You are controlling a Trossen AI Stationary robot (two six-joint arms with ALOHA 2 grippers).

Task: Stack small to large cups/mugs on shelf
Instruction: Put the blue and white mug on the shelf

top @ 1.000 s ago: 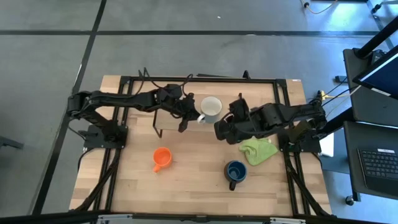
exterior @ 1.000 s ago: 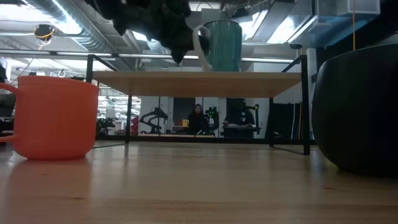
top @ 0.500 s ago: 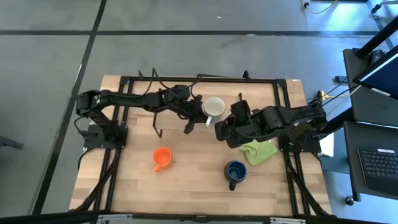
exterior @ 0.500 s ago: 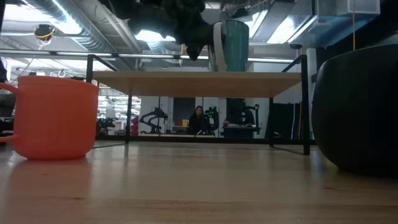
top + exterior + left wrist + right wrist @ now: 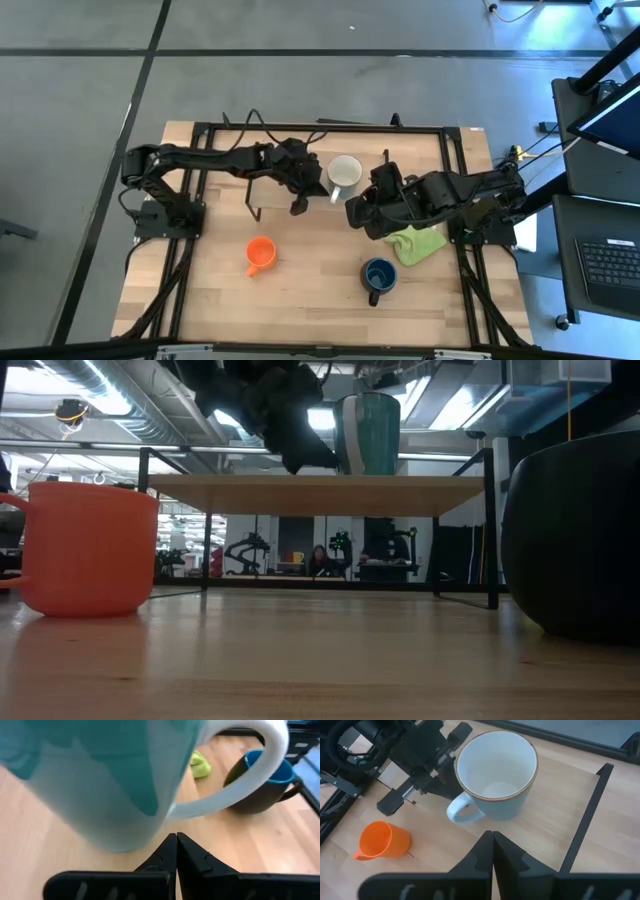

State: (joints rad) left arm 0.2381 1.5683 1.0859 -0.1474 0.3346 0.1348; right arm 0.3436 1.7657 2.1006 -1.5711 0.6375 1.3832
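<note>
A white mug [image 5: 345, 172] with a pale teal outside stands upright on its base on the shelf [image 5: 320, 495]. My left gripper [image 5: 176, 836] is shut, low over the shelf, its tips pointing at the base of the mug's handle [image 5: 235, 785]. My right gripper [image 5: 492, 837] is shut on nothing and hangs above the shelf's near right part, looking down on the mug [image 5: 495, 775]. The orange mug [image 5: 260, 253] and the dark blue mug [image 5: 379, 276] stand on the table in front of the shelf. My left gripper's shut fingertips [image 5: 170, 842] come slanting down from the table's left at the spot where the handle's lower end [image 5: 175, 812] meets the mug's wall. Whether they touch it cannot be told. The mug stands flat on the shelf.
A lime-green cloth [image 5: 417, 243] lies on the table under the right arm, just behind the blue mug. The shelf's black wire legs [image 5: 492, 530] stand at its corners. The orange mug [image 5: 85, 545] sits near the left, with bare tabletop between it and the blue mug [image 5: 575, 540].
My left gripper has come down a little toward the shelf and turned slightly. The white mug has slid a little to the right on the shelf and turned, its handle swinging from the left toward the near side.
</note>
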